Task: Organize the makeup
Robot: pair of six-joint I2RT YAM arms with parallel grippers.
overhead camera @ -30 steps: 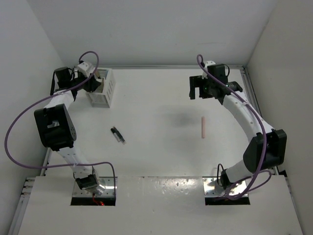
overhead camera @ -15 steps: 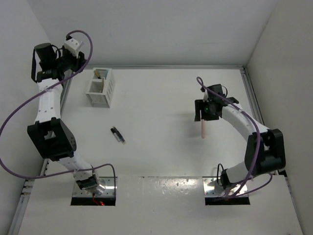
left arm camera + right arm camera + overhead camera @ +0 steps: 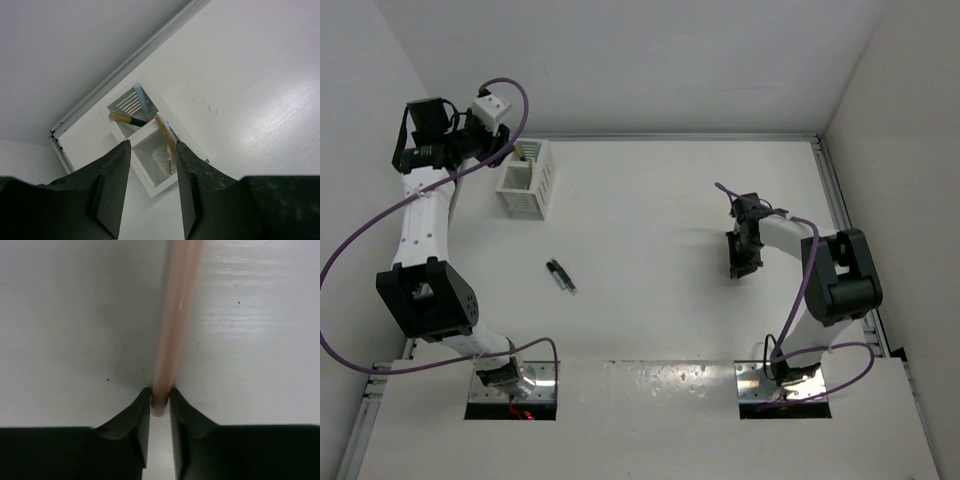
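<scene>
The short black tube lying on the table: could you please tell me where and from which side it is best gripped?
I would grip the black tube at mid-length, coming straight down from above, jaws closing across its narrow width. It lies flat on the table, slanted in the top view, with another small tube right alongside it.

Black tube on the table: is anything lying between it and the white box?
Nothing. In the top external view, the stretch of table between the black tube and the white box is bare.

White table [image 3: 650, 200], plain white walls [image 3: 620, 60], soft even light
</scene>
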